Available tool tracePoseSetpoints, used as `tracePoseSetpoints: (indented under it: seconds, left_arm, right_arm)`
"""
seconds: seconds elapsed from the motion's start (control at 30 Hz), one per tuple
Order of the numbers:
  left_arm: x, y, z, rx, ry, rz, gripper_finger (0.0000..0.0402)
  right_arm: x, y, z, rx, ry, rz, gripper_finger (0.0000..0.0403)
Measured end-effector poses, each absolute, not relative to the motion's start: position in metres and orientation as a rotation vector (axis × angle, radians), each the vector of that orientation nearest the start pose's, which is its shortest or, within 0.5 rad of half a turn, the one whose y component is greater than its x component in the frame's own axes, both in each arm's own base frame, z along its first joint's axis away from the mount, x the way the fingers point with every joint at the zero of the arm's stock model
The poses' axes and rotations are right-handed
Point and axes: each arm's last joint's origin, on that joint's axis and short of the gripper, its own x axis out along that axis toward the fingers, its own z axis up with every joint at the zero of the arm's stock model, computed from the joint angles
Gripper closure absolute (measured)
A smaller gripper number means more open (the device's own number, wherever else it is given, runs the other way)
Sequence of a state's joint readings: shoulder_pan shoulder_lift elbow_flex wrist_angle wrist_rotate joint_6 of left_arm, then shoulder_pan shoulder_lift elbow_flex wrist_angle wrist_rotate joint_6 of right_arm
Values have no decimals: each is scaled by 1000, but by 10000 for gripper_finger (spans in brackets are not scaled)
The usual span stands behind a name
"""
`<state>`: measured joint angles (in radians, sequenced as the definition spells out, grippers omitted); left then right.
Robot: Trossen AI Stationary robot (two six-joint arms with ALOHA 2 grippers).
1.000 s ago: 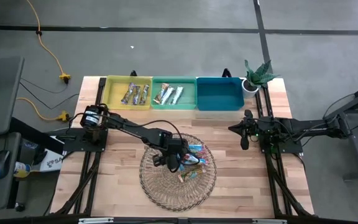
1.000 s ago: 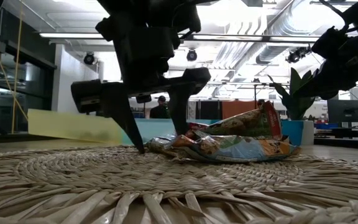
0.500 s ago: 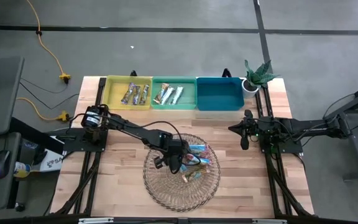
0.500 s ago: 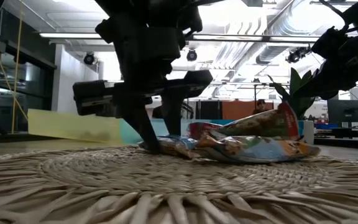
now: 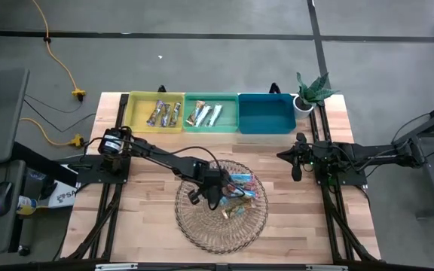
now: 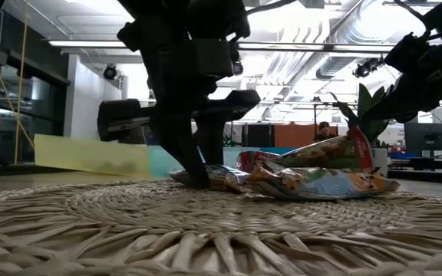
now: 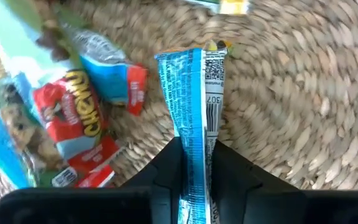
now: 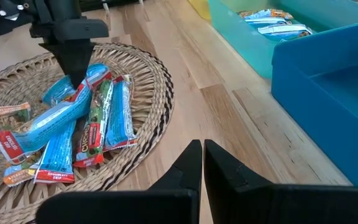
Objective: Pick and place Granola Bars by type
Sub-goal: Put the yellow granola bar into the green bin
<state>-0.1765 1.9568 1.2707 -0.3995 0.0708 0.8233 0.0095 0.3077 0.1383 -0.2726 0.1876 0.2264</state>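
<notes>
Closing since the earlier frame, left gripper (image 7: 194, 177) is clamping a blue bar (image 7: 194, 106) on the wicker tray (image 5: 202, 229); lifting straight avoids dragging neighbours. Right gripper (image 8: 202, 158), closed, is waiting right.

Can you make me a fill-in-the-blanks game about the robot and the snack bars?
1. The left tool is pinching a bar with a ____ wrapper.
2. The loose bars lie on a round ____ tray.
3. The bin next to the potted plant is coloured dark ____.
4. The right tool waits over the bare wooden ____, beside the tray.

Missing words: blue; wicker; blue; table
</notes>
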Motion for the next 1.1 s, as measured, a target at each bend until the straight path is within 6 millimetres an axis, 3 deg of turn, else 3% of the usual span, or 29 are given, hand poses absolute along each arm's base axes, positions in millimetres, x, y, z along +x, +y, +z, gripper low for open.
tracePoseSetpoints:
  seconds: [0.2, 0.4, 0.77, 1.1]
  left_arm:
    - [400, -74, 184, 626, 880, -592, 339]
    - [405, -76, 223, 403, 773, -726, 339]
    - [403, -20, 265, -317, 630, -1109, 339]
    - [410, 12, 284, -466, 508, -1209, 339]
  right_arm:
    - [107, -4, 160, 179, 418, -224, 402]
    - [107, -4, 160, 179, 418, -224, 402]
    - [107, -4, 161, 179, 413, -224, 402]
    - [107, -4, 160, 179, 417, -225, 403]
